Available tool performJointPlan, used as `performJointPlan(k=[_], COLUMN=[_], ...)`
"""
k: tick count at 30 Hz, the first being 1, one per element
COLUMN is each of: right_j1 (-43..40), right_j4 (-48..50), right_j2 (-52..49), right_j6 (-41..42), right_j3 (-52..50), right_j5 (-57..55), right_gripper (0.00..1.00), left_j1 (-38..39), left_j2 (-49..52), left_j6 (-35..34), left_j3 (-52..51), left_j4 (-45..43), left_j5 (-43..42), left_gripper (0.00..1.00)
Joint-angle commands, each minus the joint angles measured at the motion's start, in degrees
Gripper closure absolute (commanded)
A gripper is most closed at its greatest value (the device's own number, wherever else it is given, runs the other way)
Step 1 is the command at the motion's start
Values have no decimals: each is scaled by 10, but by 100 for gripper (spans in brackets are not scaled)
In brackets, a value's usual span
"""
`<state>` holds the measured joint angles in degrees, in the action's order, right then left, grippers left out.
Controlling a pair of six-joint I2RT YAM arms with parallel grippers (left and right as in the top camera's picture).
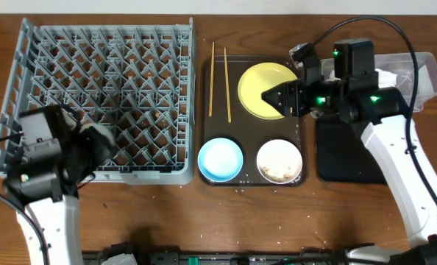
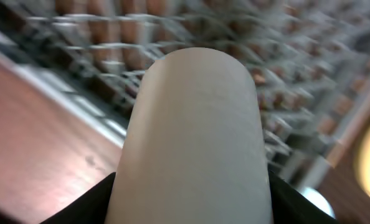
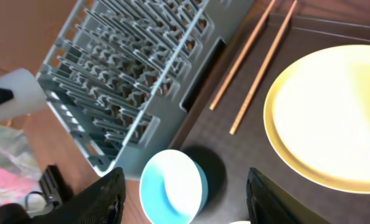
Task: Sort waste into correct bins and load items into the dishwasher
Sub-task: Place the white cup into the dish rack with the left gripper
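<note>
My right end effector (image 1: 277, 96) hangs over the 3 o'clock edge of the yellow plate (image 1: 257, 88), its fingers (image 3: 107, 199) spread wide with nothing between them. The plate lies at 1 o'clock on the brown serving tray (image 1: 249, 126), with the chopsticks (image 1: 220, 81) at 11, the light blue bowl (image 1: 220, 159) at 7 and the white bowl (image 1: 279, 156), holding food scraps (image 1: 279, 174), at 5. The black tray (image 1: 342, 158) sits at the serving tray's 3 o'clock, and the clear tub (image 1: 427, 72) is beyond it at 1 o'clock. My left end effector (image 1: 97, 143) hovers over the 6 o'clock edge of the dish rack (image 1: 101, 81). It holds a white object between its fingers.
</note>
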<state>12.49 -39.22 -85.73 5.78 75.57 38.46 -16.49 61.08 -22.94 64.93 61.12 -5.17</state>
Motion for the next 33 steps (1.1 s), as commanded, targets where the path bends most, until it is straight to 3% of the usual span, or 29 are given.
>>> performJointPlan(k=[1, 9, 12, 17, 20, 22, 26, 33], right_j1=[11, 18, 18, 18, 18, 18, 18, 18], right_j4=[-4, -14, -14, -19, -26, -26, -29, -48], right_j2=[9, 9, 9, 9, 9, 9, 9, 9], right_j6=[-12, -12, -12, -12, -12, -12, -12, -23], right_j3=[2, 2, 2, 2, 2, 2, 2, 2], right_j5=[-34, -42, -42, -42, -42, -42, -42, -54], right_gripper=[40, 40, 40, 40, 41, 41, 42, 43], left_j1=[-23, -40, -40, -40, -40, -41, -43, -43], left_j2=[39, 146, 177, 209, 208, 205, 190, 134], left_j6=[-9, -10, -9, -9, -9, -6, 23, 40], left_j3=[9, 9, 9, 9, 9, 9, 14, 17], left_j4=[1, -7, -19, -29, -31, -31, -31, -26], left_j5=[59, 53, 30, 4, -3, -31, -99, -121], left_gripper=[50, 49, 42, 41, 20, 14, 13, 17])
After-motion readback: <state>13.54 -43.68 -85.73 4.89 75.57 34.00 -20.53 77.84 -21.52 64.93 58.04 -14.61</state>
